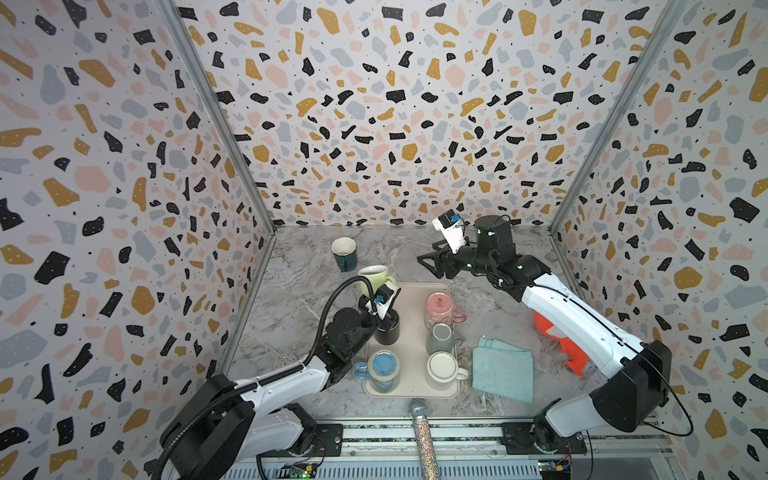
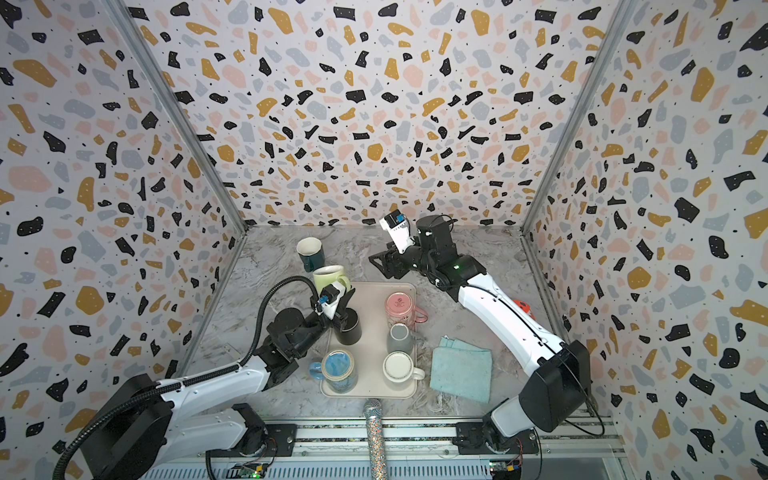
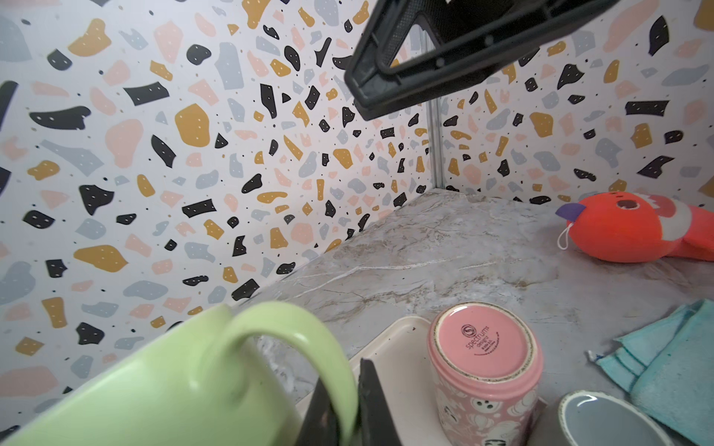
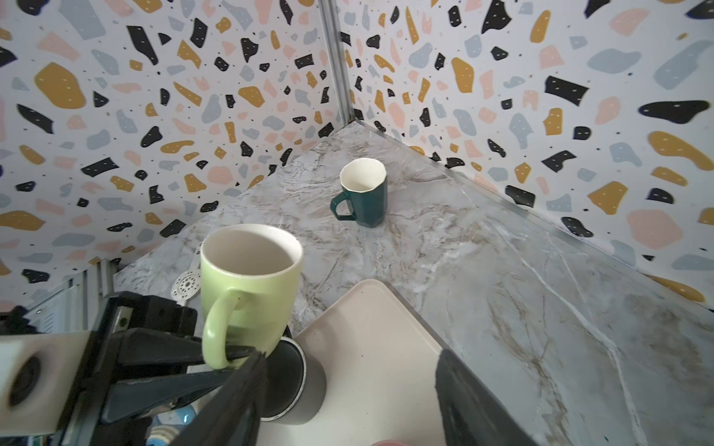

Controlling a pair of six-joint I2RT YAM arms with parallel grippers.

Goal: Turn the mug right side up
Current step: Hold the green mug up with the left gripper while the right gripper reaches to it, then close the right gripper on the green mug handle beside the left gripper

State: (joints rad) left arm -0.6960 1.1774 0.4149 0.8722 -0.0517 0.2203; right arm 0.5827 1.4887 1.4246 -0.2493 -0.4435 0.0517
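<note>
In both top views, the pink mug [image 1: 440,305] stands base up on the tray [image 1: 411,332]. The green mug [image 1: 374,276] hangs mouth up over the tray's far left corner, its handle pinched in the left claw [image 1: 392,293].

Left wrist: fingers [image 3: 371,401] clamp that handle.

Right wrist: the green mug is empty. So is the teal mug [image 4: 363,193], upright on the table [image 4: 502,270]. The right claw [image 4: 351,359] is spread wide and holds nothing.

Teal cloth [image 1: 503,368] beside tray [image 1: 411,332]; orange toy [image 3: 633,228]; glitter microphone [image 1: 423,436].

7 mugs [image 1: 439,303], 1 tray [image 1: 411,353], 1 teal cloth [image 1: 503,370], 1 orange toy [image 3: 626,228], 1 glitter microphone [image 1: 424,440], 2 arms [image 1: 573,316].
</note>
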